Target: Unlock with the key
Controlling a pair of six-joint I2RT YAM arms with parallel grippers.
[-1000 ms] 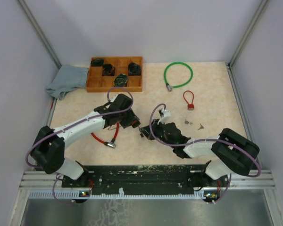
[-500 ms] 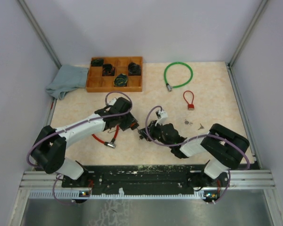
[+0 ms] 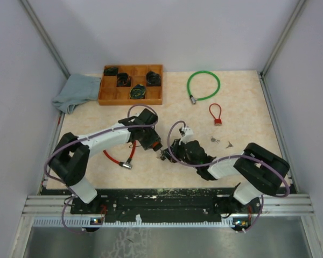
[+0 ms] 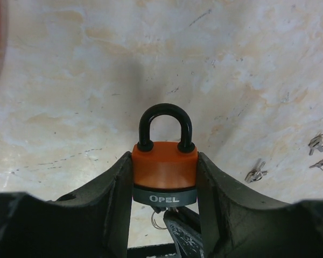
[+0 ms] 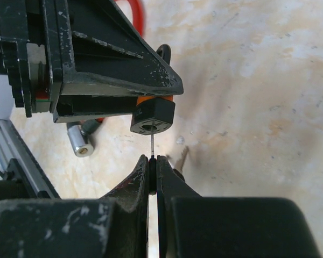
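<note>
The whole worktop (image 3: 247, 113) is seen from high above and behind the arm bases, with the camera tilted down and forward toward the far wall; this is the widest and most distant view. The left wrist view is taken from just behind the left gripper (image 4: 164, 158), along its fingers and down onto the worktop at close range, with the gripped padlock (image 4: 164, 166) centred. The right wrist view is taken equally near, along the right gripper (image 5: 154, 160) and the key (image 5: 152, 144) pinched in it, toward the padlock's underside. The padlock is shared by all three views; the loose keys (image 4: 257, 173) are shared by the top and left wrist views.
</note>
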